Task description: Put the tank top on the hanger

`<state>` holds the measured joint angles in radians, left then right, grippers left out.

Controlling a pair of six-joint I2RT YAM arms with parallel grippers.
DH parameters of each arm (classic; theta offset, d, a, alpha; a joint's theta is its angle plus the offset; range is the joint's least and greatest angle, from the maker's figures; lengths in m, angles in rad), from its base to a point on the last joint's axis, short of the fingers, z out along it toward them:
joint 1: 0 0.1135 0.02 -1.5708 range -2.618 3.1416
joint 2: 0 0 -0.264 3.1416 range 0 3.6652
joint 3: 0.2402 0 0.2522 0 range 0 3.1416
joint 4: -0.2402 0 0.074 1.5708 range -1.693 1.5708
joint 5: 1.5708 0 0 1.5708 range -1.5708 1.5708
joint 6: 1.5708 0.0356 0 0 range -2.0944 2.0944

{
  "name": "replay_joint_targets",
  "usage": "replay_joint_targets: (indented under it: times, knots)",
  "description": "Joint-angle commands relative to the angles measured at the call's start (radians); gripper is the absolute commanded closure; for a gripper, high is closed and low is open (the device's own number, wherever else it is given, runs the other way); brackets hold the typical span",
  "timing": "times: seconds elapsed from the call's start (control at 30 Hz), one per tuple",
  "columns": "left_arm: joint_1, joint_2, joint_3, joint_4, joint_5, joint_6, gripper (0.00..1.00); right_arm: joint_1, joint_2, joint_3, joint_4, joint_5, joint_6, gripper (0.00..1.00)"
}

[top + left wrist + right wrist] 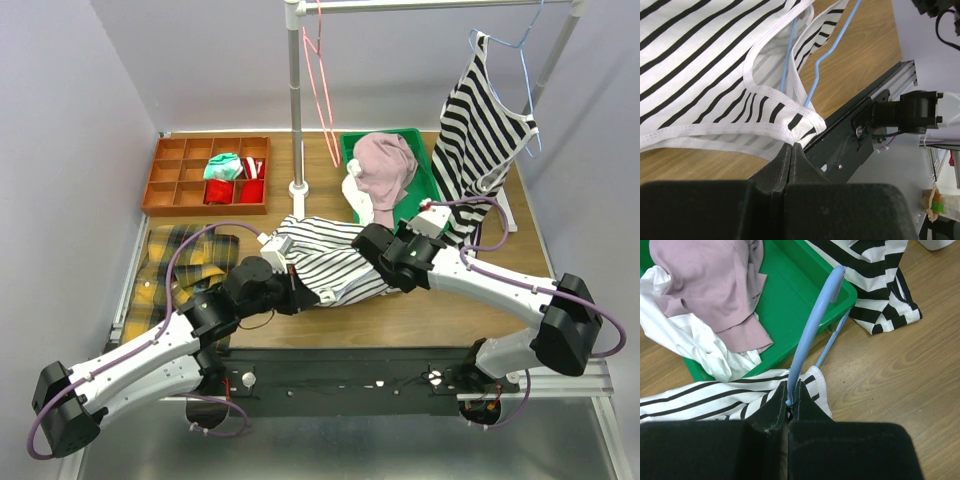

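Bare wood lies open along the near edge of the table (430,318), in front of the tank top (330,255). Behind the tank top the way is crowded by the green bin (427,178) heaped with clothes and the rack pole (295,110) with its foot. The hanging wide-striped top (485,130) closes the right rear. The compartment tray (175,170) and plaid cloth (175,265) block the left.

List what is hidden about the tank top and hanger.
Left wrist: the hanger wires vanish under the tank top; the rest is unseen.
Right wrist: the right gripper covers the hanger past the clamped point.
Top external: this hanger cannot be made out, too thin or covered by fabric.
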<state>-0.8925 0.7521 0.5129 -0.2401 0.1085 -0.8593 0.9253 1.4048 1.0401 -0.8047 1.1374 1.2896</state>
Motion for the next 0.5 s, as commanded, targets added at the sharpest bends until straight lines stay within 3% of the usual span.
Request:
replay_joint_targets:
  times: [0.0,0.47]
  knots:
    - [-0.005,0.035,0.042,0.039,-0.024,0.003,1.0,-0.005,-0.029,0.0,0.036,-0.042,0.007,0.99]
    - [-0.005,0.128,0.217,0.051,-0.015,0.039,1.0,-0.003,0.025,0.165,0.044,-0.039,-0.061,0.99]
